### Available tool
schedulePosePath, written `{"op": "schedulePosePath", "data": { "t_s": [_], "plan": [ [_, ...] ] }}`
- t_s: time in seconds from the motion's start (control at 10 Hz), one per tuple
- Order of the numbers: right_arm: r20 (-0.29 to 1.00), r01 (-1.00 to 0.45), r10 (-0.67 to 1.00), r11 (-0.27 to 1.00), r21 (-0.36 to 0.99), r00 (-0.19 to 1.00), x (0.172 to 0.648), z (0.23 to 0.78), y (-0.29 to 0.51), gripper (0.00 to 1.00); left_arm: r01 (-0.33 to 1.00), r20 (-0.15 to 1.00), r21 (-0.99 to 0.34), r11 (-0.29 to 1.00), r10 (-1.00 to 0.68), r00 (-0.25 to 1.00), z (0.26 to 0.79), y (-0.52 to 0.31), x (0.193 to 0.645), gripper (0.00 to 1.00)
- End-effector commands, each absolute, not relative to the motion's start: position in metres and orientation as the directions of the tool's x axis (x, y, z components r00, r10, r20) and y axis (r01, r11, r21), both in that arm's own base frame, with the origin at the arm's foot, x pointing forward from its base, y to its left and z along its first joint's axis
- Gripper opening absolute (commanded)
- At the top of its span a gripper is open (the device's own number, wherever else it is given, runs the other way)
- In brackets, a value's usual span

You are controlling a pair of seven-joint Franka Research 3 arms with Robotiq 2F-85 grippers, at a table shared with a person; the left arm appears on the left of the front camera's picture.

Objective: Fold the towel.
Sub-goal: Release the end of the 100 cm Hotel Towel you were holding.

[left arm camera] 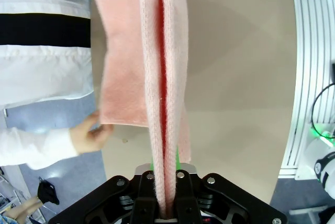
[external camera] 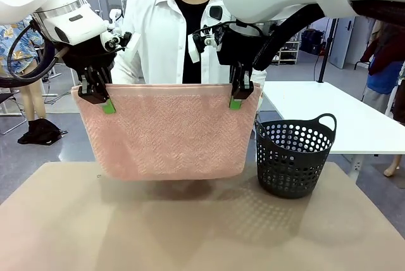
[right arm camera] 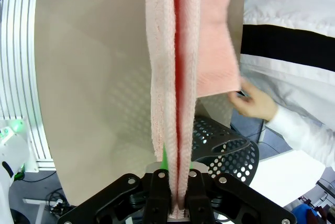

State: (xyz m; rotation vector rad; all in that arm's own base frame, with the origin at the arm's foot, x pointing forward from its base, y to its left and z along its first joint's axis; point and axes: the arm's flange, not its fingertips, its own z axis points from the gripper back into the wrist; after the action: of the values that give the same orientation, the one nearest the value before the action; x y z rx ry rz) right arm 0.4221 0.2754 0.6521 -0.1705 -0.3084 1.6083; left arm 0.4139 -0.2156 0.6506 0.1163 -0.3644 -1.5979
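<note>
Terry cloth, salmon-pink and zigzag-woven: the towel [external camera: 171, 135] hangs doubled above the tan table [external camera: 190, 233], near a round perforated dark basket [external camera: 294, 157]. Left gripper [external camera: 107, 105] and right gripper [external camera: 235, 102] each clench a top corner; a person's hand [left arm camera: 89, 132] seemingly touches the far layer.

**Camera Placement**

Front view: fixed at the near side of the table [external camera: 190, 233], facing 12 o'clock toward the person [external camera: 158, 37], mid-range. Both wrist views: very close, looking down the hanging towel [left arm camera: 165, 103] onto the table (each rolled sideways). All three share towel, table and person; front and right wrist share the basket [external camera: 294, 157] at 3 o'clock.
</note>
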Motion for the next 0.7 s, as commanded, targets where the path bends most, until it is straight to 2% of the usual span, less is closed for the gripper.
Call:
{"op": "schedulePosePath", "data": {
  "t_s": [0.0, 0.6],
  "plan": [
    [0.078, -0.953, 0.995, -0.036, -0.301, -0.062, 0.4219, 0.6524, 0.2744, 0.0, 0.953, 0.149, 0.303, -0.017, -0.987, -0.065, 0.6512, -0.2146, 0.414, 0.0],
    [0.078, -0.953, 0.995, -0.036, -0.301, -0.062, 0.4219, 0.6524, 0.2744, 0.0, 0.953, 0.149, 0.303, -0.017, -0.987, -0.065, 0.6512, -0.2146, 0.414, 0.0]
  ]
}}
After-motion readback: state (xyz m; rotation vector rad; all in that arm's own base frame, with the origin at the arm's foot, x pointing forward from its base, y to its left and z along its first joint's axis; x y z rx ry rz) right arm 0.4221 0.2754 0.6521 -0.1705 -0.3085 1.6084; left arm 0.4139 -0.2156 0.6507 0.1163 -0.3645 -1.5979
